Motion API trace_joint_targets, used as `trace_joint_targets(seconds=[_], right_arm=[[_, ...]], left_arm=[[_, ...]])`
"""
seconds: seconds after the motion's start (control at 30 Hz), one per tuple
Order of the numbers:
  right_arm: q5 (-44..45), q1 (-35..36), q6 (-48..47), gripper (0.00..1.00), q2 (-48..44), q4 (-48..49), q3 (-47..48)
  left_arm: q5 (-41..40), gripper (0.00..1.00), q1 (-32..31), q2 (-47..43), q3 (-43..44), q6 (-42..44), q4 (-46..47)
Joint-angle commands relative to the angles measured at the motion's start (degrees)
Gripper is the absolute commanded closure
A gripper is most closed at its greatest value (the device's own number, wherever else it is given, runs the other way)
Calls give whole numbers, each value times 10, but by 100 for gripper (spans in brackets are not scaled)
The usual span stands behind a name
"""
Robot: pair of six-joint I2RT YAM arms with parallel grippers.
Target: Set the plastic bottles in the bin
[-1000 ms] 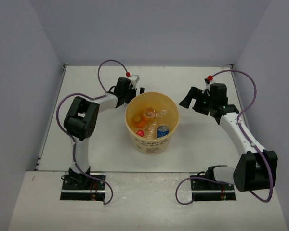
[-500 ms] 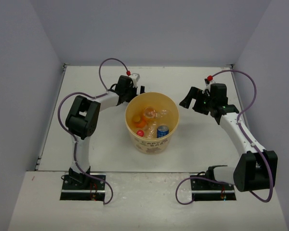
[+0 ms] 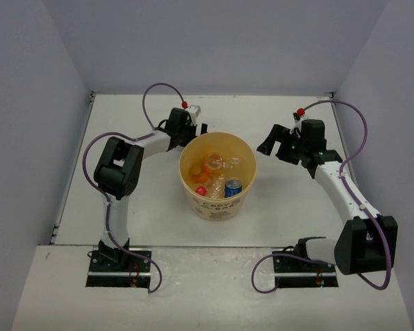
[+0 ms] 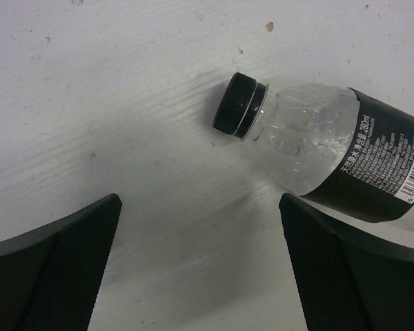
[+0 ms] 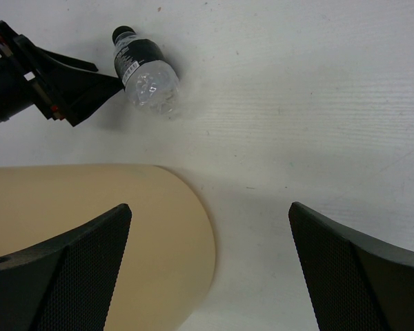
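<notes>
Jaws are gaping empty: your left gripper point(image 4: 200, 201) is low beside a black-capped bottle point(image 4: 331, 148), your right gripper point(image 5: 210, 207) beside the bin point(image 5: 90, 231).

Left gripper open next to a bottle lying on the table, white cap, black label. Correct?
No: the cap is black, not white, as the left wrist view shows. The rest holds: left gripper open, black-labelled bottle lying on the table.
</notes>
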Motion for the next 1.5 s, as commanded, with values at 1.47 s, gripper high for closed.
trace_joint_targets(seconds=[1.47], right_arm=[[19, 161, 55, 1, -13, 19, -83]], left_arm=[[-21, 0, -32, -60, 61, 32, -56]])
